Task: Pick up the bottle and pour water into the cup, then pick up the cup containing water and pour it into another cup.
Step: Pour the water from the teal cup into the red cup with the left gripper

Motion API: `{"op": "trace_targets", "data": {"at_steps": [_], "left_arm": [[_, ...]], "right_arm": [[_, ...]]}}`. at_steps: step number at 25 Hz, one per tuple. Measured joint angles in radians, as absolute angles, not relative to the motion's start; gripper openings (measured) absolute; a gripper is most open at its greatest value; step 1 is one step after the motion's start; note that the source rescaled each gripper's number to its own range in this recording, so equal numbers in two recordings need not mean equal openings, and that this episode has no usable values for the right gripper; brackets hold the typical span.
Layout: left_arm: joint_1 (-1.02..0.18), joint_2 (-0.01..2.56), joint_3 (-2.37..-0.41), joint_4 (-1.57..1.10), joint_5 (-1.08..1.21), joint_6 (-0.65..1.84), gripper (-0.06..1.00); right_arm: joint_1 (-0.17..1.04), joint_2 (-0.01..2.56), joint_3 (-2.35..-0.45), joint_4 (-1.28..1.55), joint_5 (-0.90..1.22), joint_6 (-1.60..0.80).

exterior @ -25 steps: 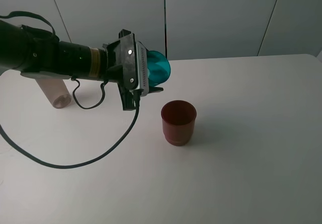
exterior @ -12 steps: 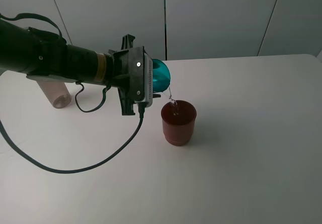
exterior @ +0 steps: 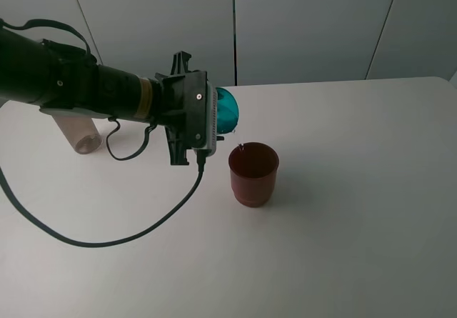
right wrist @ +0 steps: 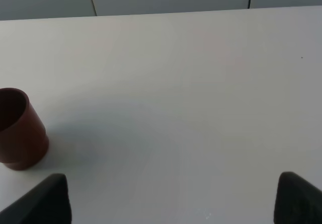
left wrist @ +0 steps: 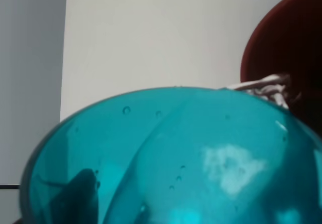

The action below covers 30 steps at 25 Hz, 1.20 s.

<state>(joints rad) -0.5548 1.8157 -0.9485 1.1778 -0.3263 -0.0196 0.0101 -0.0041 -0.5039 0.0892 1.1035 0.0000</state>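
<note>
My left gripper (exterior: 212,118) is shut on the teal translucent cup (exterior: 228,111), which is tipped on its side. Its mouth faces the dark red cup (exterior: 253,174), which stands upright on the white table, just below and to the right. A last drop of water hangs at the red cup's rim. In the left wrist view the teal cup (left wrist: 176,163) fills the picture, with a thin trickle running toward the red cup (left wrist: 287,58). The bottle (exterior: 80,133) is at the left, its upper part hidden behind the arm. My right gripper (right wrist: 171,204) is open, well right of the red cup (right wrist: 17,128).
The left arm's black cable (exterior: 107,241) loops over the table in front of the arm. The white table (exterior: 357,225) ends at a grey panelled wall at the back.
The left gripper rolled the teal cup further over and moved slightly down. A stream of water fell into the red cup half a second ago and has now thinned to a drop.
</note>
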Motion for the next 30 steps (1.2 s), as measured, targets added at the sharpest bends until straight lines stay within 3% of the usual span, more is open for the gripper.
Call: {"op": "trace_targets", "data": {"at_steps": [30], "left_arm": [[-0.635, 1.816, -0.949, 1.174, -0.150, 0.032, 0.08]], "right_arm": [[0.010, -0.004, -0.504, 0.089, 1.104, 0.000]]}}
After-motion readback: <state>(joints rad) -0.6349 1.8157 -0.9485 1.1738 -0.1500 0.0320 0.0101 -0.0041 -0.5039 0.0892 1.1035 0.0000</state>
